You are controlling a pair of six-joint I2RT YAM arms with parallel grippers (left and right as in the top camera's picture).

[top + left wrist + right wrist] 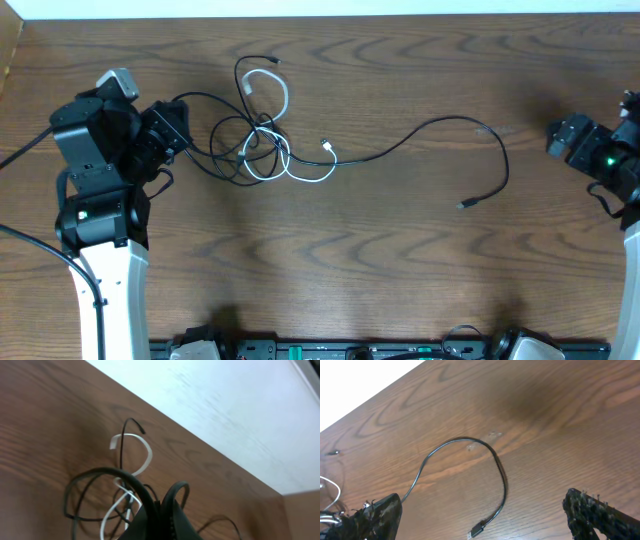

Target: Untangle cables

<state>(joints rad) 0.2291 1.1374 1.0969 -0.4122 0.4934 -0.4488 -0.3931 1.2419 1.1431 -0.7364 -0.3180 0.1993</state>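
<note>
You are looking down at a brown wood-grain table [330,270], its grain running in long wavy bands across the top. Beyond its far edge, a plain white surface [330,8] is showing as a thin strip. A small pale scuff [487,129] is sitting on the wood right of centre. Along the near edge a dark rail [380,350] is lying, with tiny green lights glowing on it.
</note>
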